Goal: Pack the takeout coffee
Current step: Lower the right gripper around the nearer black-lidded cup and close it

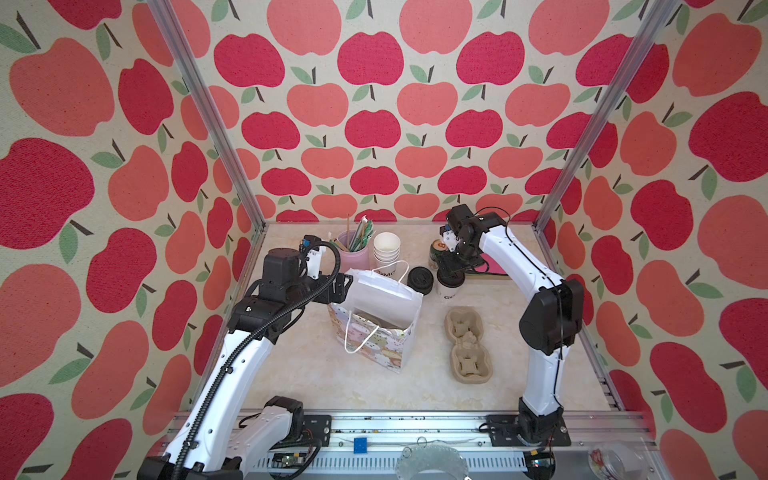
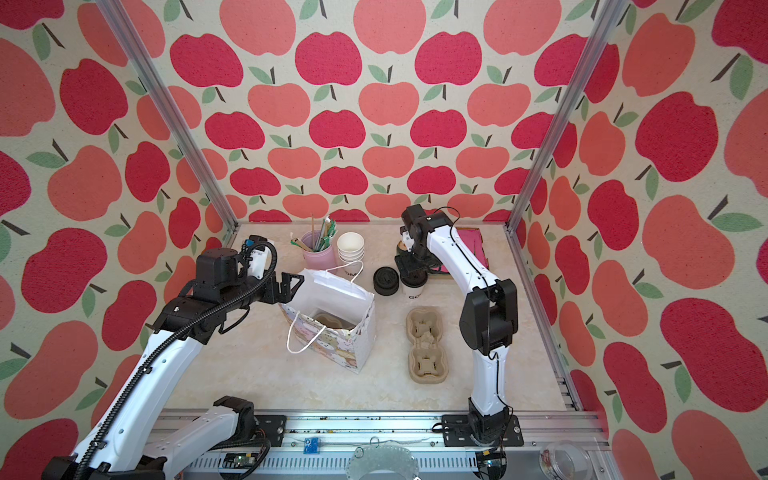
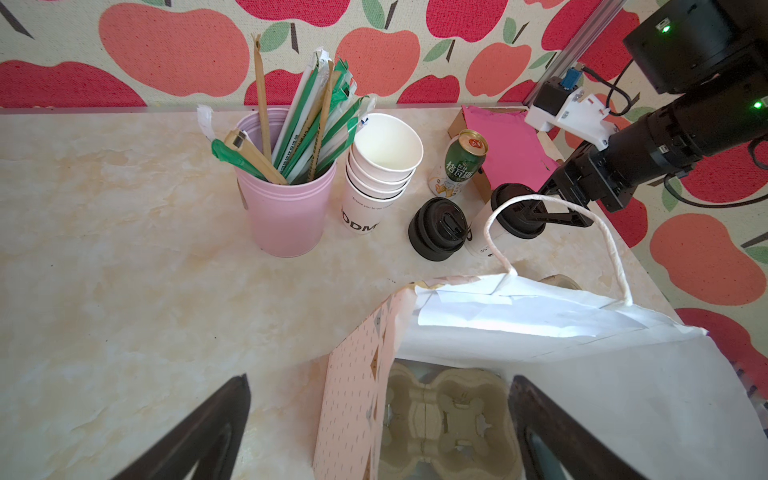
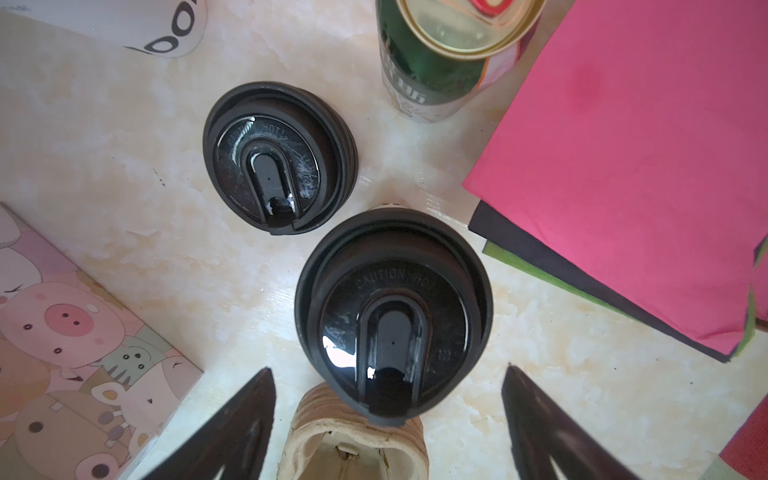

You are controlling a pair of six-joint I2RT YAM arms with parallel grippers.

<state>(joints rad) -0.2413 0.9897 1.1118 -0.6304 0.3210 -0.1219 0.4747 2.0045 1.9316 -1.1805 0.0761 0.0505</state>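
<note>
The takeout coffee point(image 1: 449, 290), a white cup with black lettering and a black sip lid point(image 4: 392, 316), stands on the table behind the paper bag point(image 1: 382, 307). My right gripper point(image 4: 388, 370) hangs open just above it. Its fingers stand on either side of the lid and touch nothing. My left gripper point(image 3: 380, 380) is open at the bag's left edge. The bag's pink side wall point(image 3: 353, 395) stands loose between its fingers. A pulp cup carrier point(image 3: 444, 415) lies at the bottom of the bag.
A stack of black lids point(image 1: 420, 280) sits left of the coffee. Behind stand lidless white cups point(image 1: 386, 249), a pink cup of straws point(image 1: 353, 251), a green can point(image 1: 437, 251) and pink napkins point(image 1: 496, 266). A second pulp carrier point(image 1: 469, 345) lies right of the bag.
</note>
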